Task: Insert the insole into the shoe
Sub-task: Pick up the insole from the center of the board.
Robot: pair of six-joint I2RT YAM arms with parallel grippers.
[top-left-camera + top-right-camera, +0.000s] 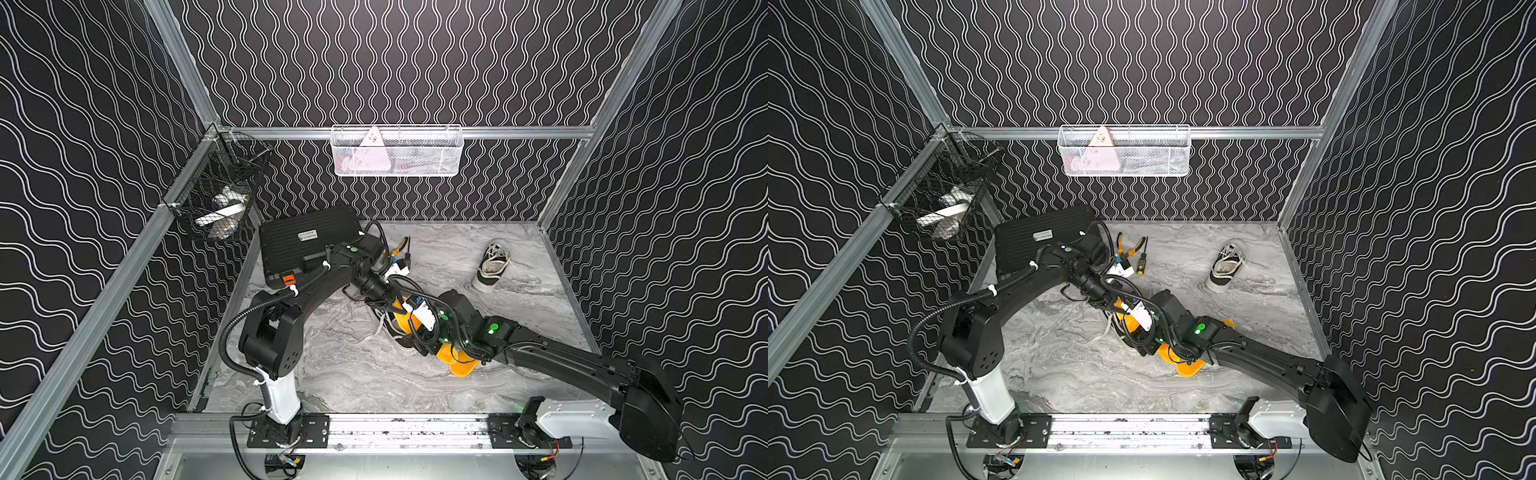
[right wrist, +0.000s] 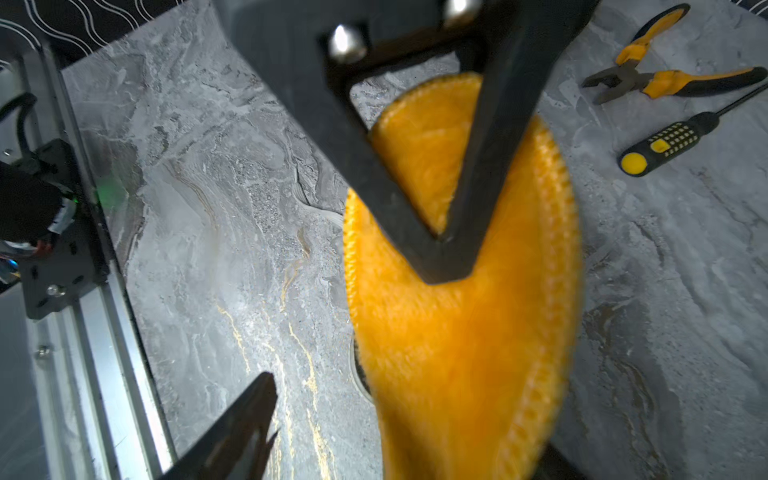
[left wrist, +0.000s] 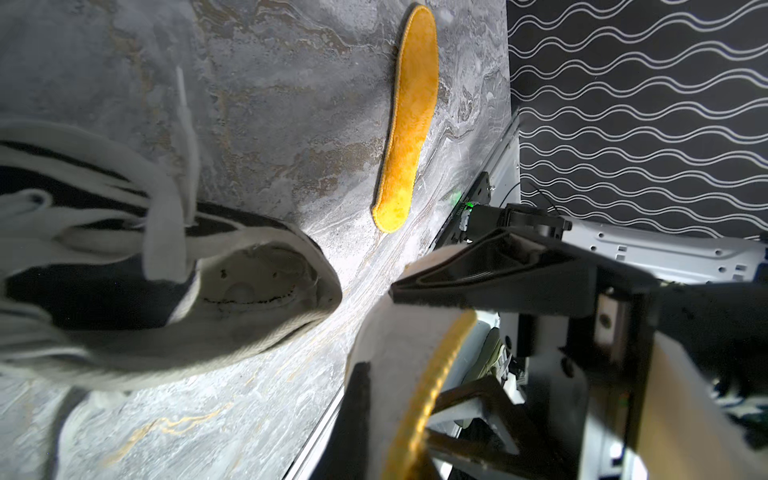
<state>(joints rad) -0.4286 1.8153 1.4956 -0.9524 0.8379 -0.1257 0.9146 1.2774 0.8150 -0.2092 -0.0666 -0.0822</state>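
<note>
Shoe (image 3: 124, 299) seen from left wrist, pliers (image 2: 665, 79) from right wrist

we can read no text anywhere; the white label (image 1: 308, 235) on the black case (image 1: 282, 253) at the far left of the surface (image 1: 457, 257) is too small to make out.

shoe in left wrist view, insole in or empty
Empty: the shoe opening shows bare pale lining, no orange; the left gripper holds an insole outside.

sneaker (image 1: 401, 344): mid-table, mostly hidden under both wrists
orange insole (image 1: 404, 319): over that sneaker
second insole (image 1: 462, 366): flat on the marble table (image 1: 353, 374), partly under right arm
far sneaker (image 1: 492, 268): alone, back right
</note>
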